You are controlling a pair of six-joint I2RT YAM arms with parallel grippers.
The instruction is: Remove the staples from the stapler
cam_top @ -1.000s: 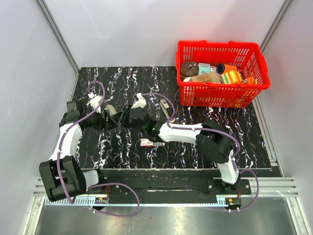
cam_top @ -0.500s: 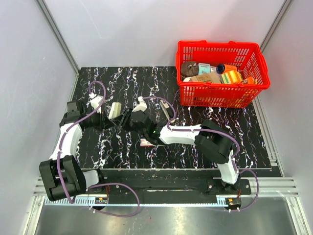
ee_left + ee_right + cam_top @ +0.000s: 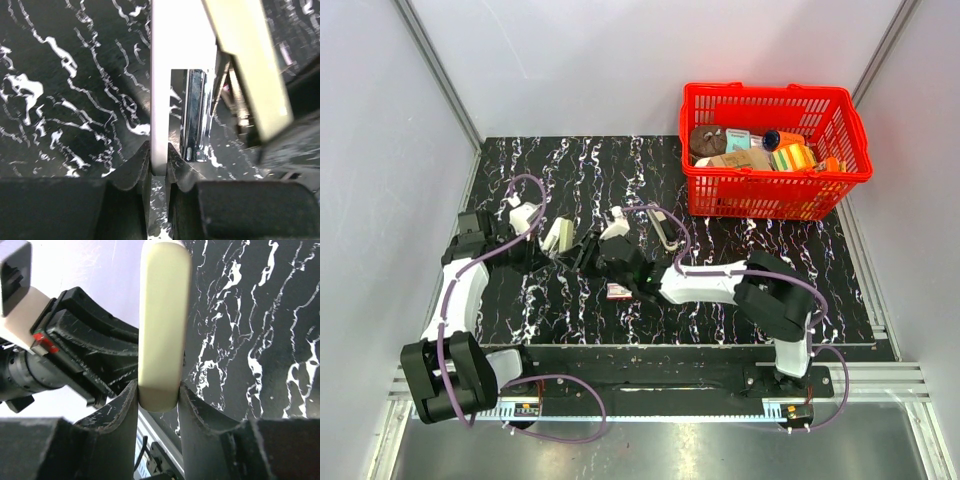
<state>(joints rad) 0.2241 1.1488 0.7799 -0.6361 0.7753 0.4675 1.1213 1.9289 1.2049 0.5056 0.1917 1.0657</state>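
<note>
The stapler [image 3: 557,237] is cream-coloured with silver metal parts and is held off the black marbled table [image 3: 740,290] between both arms. My left gripper [image 3: 159,160] is shut on a thin pale flat arm of the stapler [image 3: 160,90]. A chrome channel [image 3: 195,115] runs alongside it, with the cream body [image 3: 250,65] to the right. My right gripper [image 3: 159,395] is shut on the rounded end of the cream body [image 3: 162,325]. In the top view the left gripper [image 3: 542,248] and right gripper [image 3: 582,250] face each other. No staples are visible.
A small red-and-white box [image 3: 618,291] lies on the table just in front of the right gripper. A red basket [image 3: 775,195] with several items stands at the back right. Grey walls enclose the table on both sides.
My left gripper has shut on the stapler's thin pale arm. Both grippers and the stapler have shifted slightly right and toward the near edge.
</note>
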